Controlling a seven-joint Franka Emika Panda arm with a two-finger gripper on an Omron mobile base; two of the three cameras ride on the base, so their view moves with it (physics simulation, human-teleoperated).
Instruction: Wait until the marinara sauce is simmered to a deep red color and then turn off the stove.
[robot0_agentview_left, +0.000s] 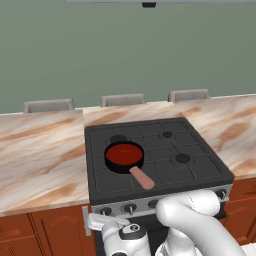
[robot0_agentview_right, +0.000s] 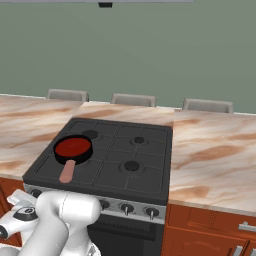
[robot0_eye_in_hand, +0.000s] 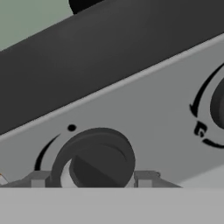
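Observation:
The marinara sauce (robot0_agentview_left: 124, 153) (robot0_agentview_right: 73, 146) is a deep red disc filling a small black pan (robot0_agentview_left: 111, 161) with a pinkish-tan handle (robot0_agentview_left: 142, 177), on the front-left burner of the black stove (robot0_agentview_left: 195, 167) (robot0_agentview_right: 145, 170). My gripper (robot0_agentview_left: 97, 217) (robot0_eye_in_hand: 92, 178) is down at the silver front panel, at its leftmost knob (robot0_eye_in_hand: 98, 159). In the hand view the fingertips (robot0_eye_in_hand: 38, 178) sit tight against both sides of that knob. A second knob (robot0_eye_in_hand: 218, 105) shows at the right edge.
Marbled tan countertop (robot0_agentview_left: 40, 160) (robot0_agentview_right: 215, 160) runs on both sides of the stove, above red-brown cabinets (robot0_agentview_left: 45, 232). Three grey chair backs (robot0_agentview_left: 122, 100) stand behind the counter. More knobs (robot0_agentview_left: 130, 207) line the panel.

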